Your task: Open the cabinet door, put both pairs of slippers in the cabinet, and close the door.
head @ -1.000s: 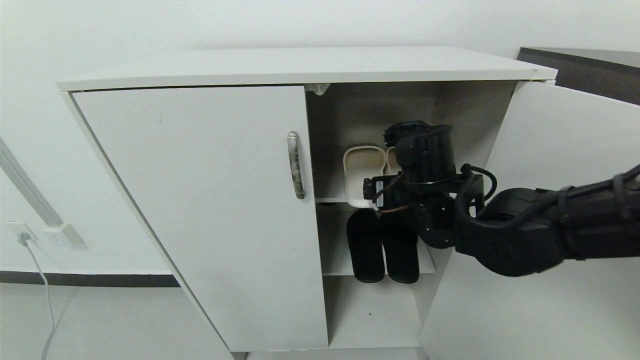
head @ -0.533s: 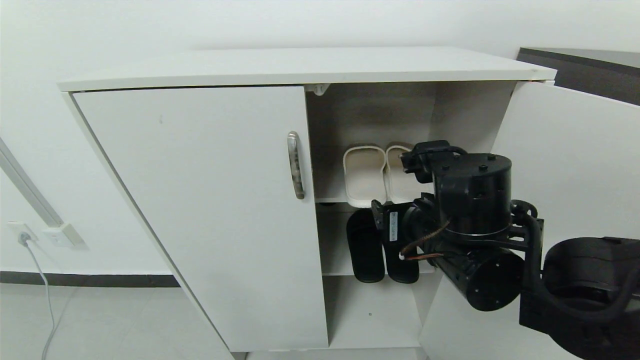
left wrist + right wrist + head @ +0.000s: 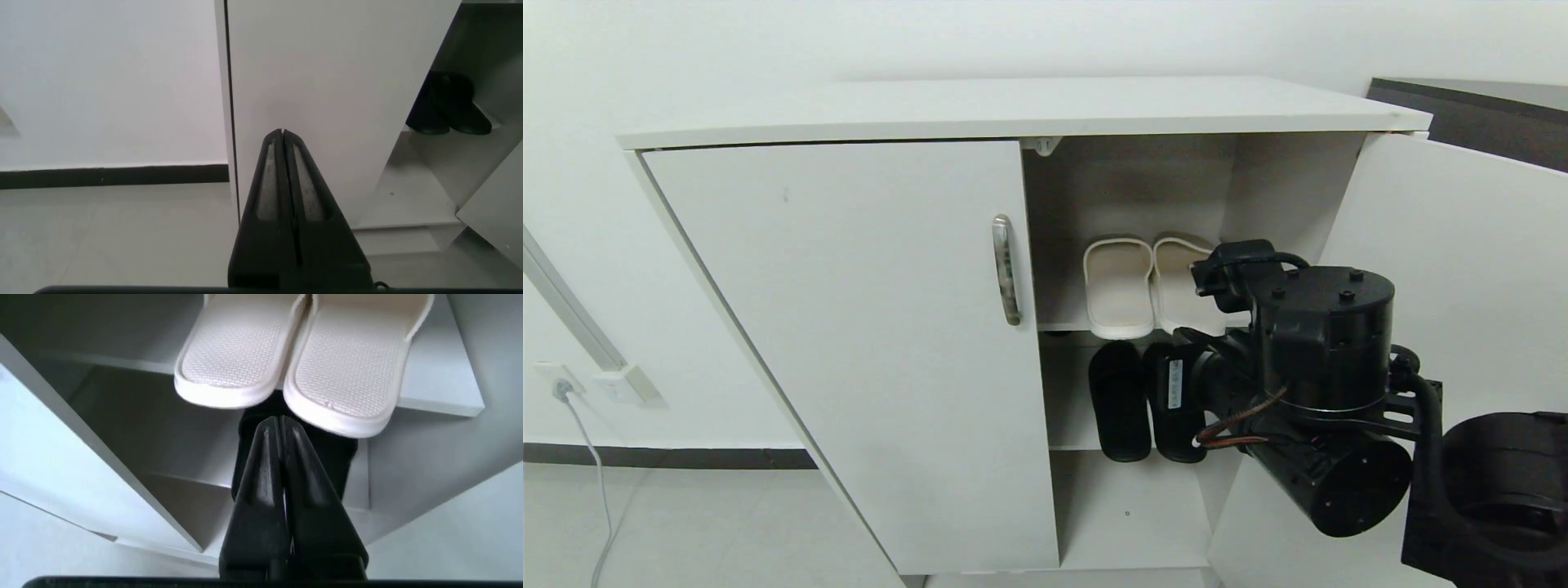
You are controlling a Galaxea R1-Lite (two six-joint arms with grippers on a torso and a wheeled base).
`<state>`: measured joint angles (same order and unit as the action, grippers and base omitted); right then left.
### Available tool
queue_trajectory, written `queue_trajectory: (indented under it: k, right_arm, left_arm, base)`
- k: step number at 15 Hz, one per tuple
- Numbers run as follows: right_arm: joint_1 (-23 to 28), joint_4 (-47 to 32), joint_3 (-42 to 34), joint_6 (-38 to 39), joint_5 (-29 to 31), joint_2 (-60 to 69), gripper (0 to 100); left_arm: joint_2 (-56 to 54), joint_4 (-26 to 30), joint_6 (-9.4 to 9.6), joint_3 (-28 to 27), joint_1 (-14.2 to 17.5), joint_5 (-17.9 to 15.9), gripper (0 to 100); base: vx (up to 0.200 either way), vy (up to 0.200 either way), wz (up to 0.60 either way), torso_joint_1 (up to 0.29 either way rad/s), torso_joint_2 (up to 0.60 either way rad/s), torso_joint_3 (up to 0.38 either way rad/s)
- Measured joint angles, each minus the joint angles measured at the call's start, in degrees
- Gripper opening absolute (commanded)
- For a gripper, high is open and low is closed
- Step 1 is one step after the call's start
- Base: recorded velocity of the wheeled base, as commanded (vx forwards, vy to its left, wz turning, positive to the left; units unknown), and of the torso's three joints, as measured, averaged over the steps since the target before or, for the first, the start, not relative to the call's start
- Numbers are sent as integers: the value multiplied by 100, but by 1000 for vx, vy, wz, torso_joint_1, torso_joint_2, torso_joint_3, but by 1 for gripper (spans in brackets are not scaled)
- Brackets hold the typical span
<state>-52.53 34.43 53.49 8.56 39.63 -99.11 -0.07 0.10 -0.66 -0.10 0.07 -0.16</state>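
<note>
The white cabinet [image 3: 1013, 102] has its left door [image 3: 849, 343] closed and its right door [image 3: 1445, 269] swung open. A pair of white slippers [image 3: 1143, 286] [image 3: 310, 351] lies on the upper shelf, heels at the front edge. On the shelf below lies a pair of black slippers [image 3: 1147, 404] [image 3: 449, 106] [image 3: 350, 469]. My right gripper [image 3: 280, 425] is shut and holds nothing, just outside the open compartment and level with the black pair. My left gripper [image 3: 283, 135] is also shut with nothing in it, low down, facing the closed door's lower part.
The closed door carries a metal handle [image 3: 1005, 269] beside the opening. A bottom compartment [image 3: 1127, 506] lies under the black slippers. A wall socket [image 3: 560, 384] with a cable sits low on the left wall. A dark counter [image 3: 1486, 114] stands behind the open door.
My right arm has pulled back from the upper shelf, to the right. The white slippers stay on the shelf and now show more fully.
</note>
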Motion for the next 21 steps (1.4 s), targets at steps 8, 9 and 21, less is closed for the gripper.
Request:
queue_trajectory:
  k: [8, 9, 21]
  right_arm:
    - [-22, 0, -52, -2, 0, -6, 0]
    - [-37, 2, -52, -5, 0, -9, 0]
    - [-26, 2, -178, 2, 2, -94, 0]
  left_arm:
    - [0, 0, 0, 2, -2, -2, 0]
    - [0, 0, -2, 2, 0, -2, 0]
    - [0, -2, -10, 0, -2, -2, 0]
  base:
    - [-100, 0, 0, 2, 1, 1]
    - [-200, 0, 0, -17, -2, 12]
    - [-200, 0, 0, 1, 3, 2]
